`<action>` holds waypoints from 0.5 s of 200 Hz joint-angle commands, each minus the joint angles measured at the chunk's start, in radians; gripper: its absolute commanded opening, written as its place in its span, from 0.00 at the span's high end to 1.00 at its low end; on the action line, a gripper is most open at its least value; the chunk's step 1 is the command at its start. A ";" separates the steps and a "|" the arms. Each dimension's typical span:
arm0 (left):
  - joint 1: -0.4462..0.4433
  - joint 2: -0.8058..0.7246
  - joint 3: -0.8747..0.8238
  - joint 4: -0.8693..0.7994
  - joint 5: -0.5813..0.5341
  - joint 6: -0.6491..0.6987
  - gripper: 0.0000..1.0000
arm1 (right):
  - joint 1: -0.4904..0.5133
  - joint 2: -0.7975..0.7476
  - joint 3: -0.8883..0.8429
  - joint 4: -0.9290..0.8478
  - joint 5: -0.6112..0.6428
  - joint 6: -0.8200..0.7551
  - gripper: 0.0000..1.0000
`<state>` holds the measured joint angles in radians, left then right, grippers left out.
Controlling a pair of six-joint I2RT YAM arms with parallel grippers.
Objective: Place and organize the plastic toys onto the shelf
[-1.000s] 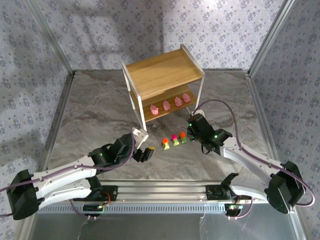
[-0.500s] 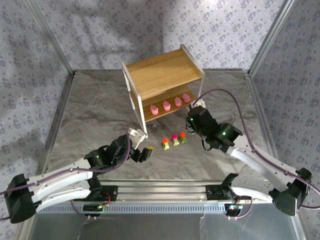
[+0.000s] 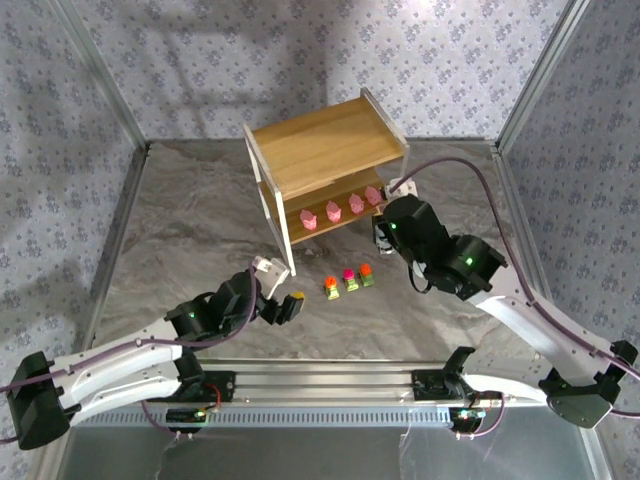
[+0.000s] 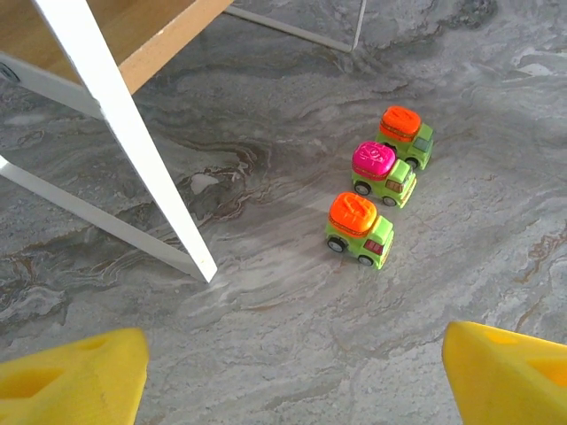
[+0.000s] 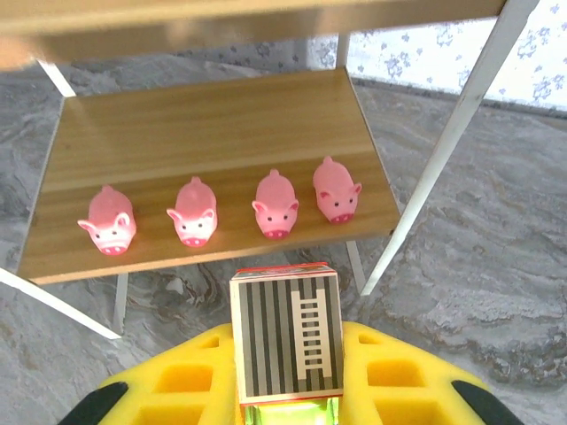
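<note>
The right end effector [image 5: 285,394] clamps a truck [image 5: 286,336], aimed at the shelf [image 5: 213,133] mid-frame, probably for placing; pigs [image 5: 276,205] already line it. The left end effector [image 4: 292,367] gapes empty above three trucks [image 4: 383,170].

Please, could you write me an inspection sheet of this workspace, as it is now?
Surface: grey marbled table.
Job's things: four pink pigs in a row on the shelf's lower board; three green trucks lined up on the table; one striped-top truck gripped.
Clutter: nothing seen.
Claws: left claw open, low near the three trucks; right claw shut on the striped-top truck, facing the pigs.
Cables: purple cable along each arm.
Surroundings: patterned walls, metal posts.
</note>
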<state>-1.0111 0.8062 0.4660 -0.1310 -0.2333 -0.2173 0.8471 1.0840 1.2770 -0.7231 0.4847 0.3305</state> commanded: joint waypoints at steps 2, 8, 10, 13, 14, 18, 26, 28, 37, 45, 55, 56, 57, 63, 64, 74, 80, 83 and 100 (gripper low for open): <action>-0.007 -0.015 -0.009 0.009 -0.015 0.003 0.14 | 0.007 0.021 0.074 -0.037 0.030 -0.055 0.75; -0.007 -0.015 -0.009 0.007 -0.015 0.004 0.14 | 0.007 0.029 0.091 -0.044 0.032 -0.064 0.75; -0.007 -0.014 -0.009 0.007 -0.016 0.004 0.14 | 0.006 0.033 0.098 -0.046 0.032 -0.067 0.75; -0.007 -0.015 -0.009 0.007 -0.017 0.004 0.14 | 0.006 0.036 0.106 -0.048 0.033 -0.071 0.75; -0.007 -0.015 -0.009 0.007 -0.017 0.004 0.14 | 0.006 0.038 0.109 -0.048 0.034 -0.072 0.75; -0.008 -0.015 -0.009 0.006 -0.018 0.004 0.14 | 0.006 0.043 0.122 -0.051 0.035 -0.079 0.75; -0.007 -0.014 -0.009 0.006 -0.017 0.004 0.14 | 0.006 0.054 0.145 -0.054 0.034 -0.091 0.75; -0.007 -0.015 -0.009 0.004 -0.018 0.004 0.14 | 0.006 0.057 0.150 -0.055 0.034 -0.094 0.75; -0.007 -0.016 -0.007 0.003 -0.019 0.004 0.14 | 0.004 0.070 0.178 -0.058 0.033 -0.107 0.75; -0.007 -0.016 -0.006 0.001 -0.019 0.003 0.14 | 0.005 0.083 0.203 -0.062 0.035 -0.118 0.75; -0.007 -0.017 -0.007 0.001 -0.020 0.003 0.14 | 0.001 0.099 0.233 -0.067 0.037 -0.133 0.75; -0.007 -0.017 -0.007 0.001 -0.020 0.003 0.14 | 0.000 0.100 0.236 -0.068 0.037 -0.133 0.75; -0.007 -0.017 -0.007 0.001 -0.020 0.002 0.14 | -0.001 0.101 0.240 -0.068 0.037 -0.135 0.75; -0.008 -0.016 -0.007 0.001 -0.019 0.002 0.14 | -0.004 0.112 0.256 -0.073 0.038 -0.143 0.75; -0.008 -0.017 -0.007 0.001 -0.019 0.002 0.14 | -0.005 0.114 0.259 -0.073 0.038 -0.145 0.75; -0.007 -0.018 -0.007 0.001 -0.020 0.004 0.14 | -0.012 0.130 0.291 -0.081 0.038 -0.159 0.75; -0.008 -0.017 -0.007 0.001 -0.018 0.004 0.14 | -0.016 0.139 0.308 -0.084 0.037 -0.167 0.75; -0.008 -0.018 -0.007 0.001 -0.020 0.004 0.14 | -0.018 0.143 0.318 -0.087 0.037 -0.171 0.75; -0.007 -0.018 -0.007 -0.001 -0.018 0.004 0.14 | -0.030 0.166 0.367 -0.095 0.027 -0.192 0.75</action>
<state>-1.0111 0.8040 0.4606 -0.1314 -0.2333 -0.2176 0.8337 1.2259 1.5612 -0.7845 0.5018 0.1993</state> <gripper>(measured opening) 0.862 0.250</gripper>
